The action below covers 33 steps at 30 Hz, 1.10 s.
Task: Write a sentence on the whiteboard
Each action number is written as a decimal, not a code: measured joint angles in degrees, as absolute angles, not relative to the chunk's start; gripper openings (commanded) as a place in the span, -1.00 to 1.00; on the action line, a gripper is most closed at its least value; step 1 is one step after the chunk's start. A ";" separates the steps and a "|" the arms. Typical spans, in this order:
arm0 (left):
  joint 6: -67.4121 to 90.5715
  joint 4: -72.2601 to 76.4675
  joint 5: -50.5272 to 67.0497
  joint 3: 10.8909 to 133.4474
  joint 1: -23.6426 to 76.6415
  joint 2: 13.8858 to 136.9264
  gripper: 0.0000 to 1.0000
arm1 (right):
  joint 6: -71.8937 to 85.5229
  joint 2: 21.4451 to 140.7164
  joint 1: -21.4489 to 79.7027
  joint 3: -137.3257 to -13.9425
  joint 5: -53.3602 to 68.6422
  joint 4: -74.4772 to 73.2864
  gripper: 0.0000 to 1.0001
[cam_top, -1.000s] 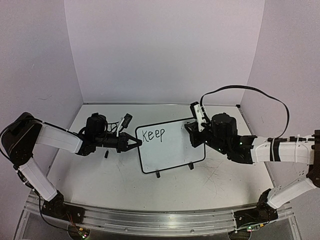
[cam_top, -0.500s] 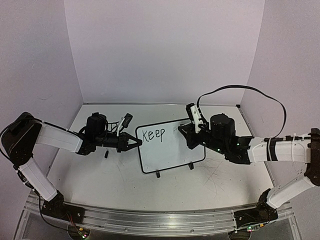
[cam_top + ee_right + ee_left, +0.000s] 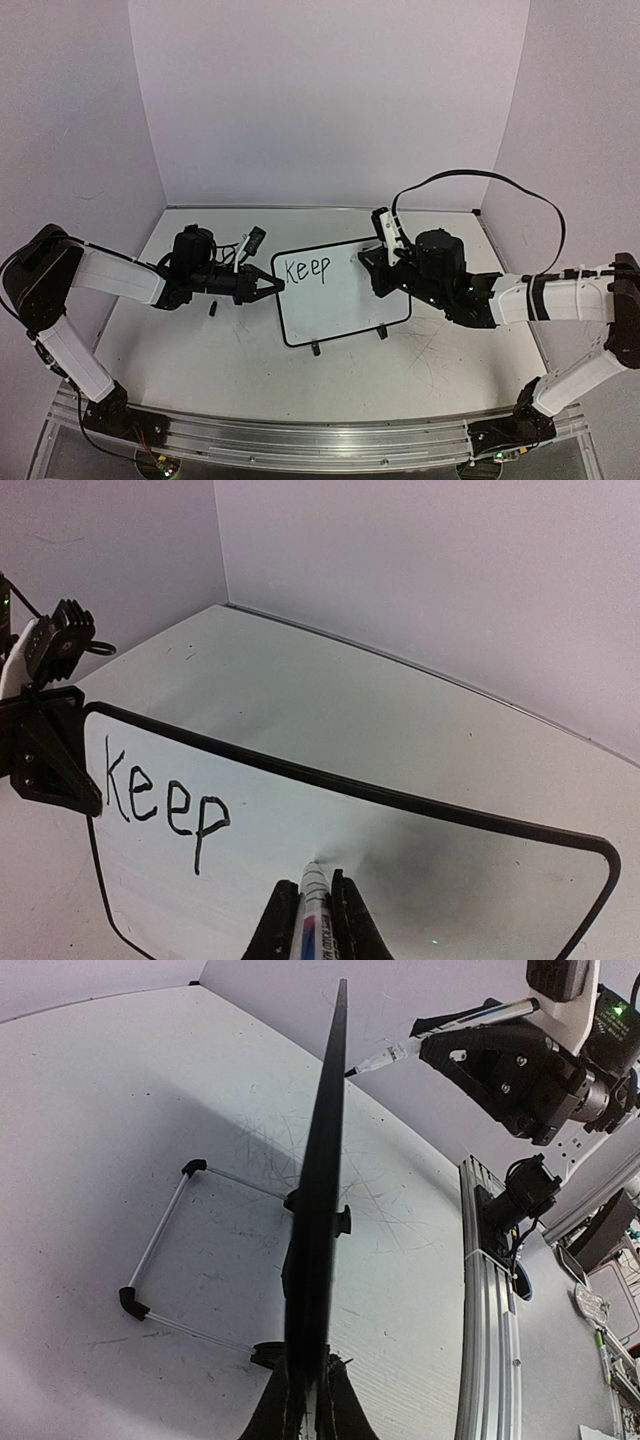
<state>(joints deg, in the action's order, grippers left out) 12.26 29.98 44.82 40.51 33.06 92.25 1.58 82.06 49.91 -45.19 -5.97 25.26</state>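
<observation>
Top external view: on the table (image 3: 250,360), the whiteboard (image 3: 345,305) stands on its feet at the middle, well apart from the side and back walls. The left fingers (image 3: 273,285) pinch its left edge. The right fingers (image 3: 380,258) pinch a marker (image 3: 386,232) over its right half. The sentence (image 3: 305,270) reads only "Keep", at upper left. Left wrist view alone shows the board edge-on, with the marker tip touching its face.

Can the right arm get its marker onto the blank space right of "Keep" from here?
Probably yes: the marker tip sits at the bare whiteboard, nothing between; the left gripper clamps its edge.
</observation>
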 measured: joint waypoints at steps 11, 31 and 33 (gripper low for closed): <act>12.21 29.97 44.81 40.51 33.08 92.25 -1.00 | 1.58 82.83 49.89 -45.57 -6.55 26.65 -1.00; 12.32 29.87 44.75 40.56 33.08 92.25 -1.00 | 2.75 85.04 50.48 -46.73 -4.81 27.42 -1.00; 12.31 29.84 44.76 40.59 33.08 92.25 -1.00 | 2.88 85.24 50.75 -46.76 -4.64 27.40 -1.00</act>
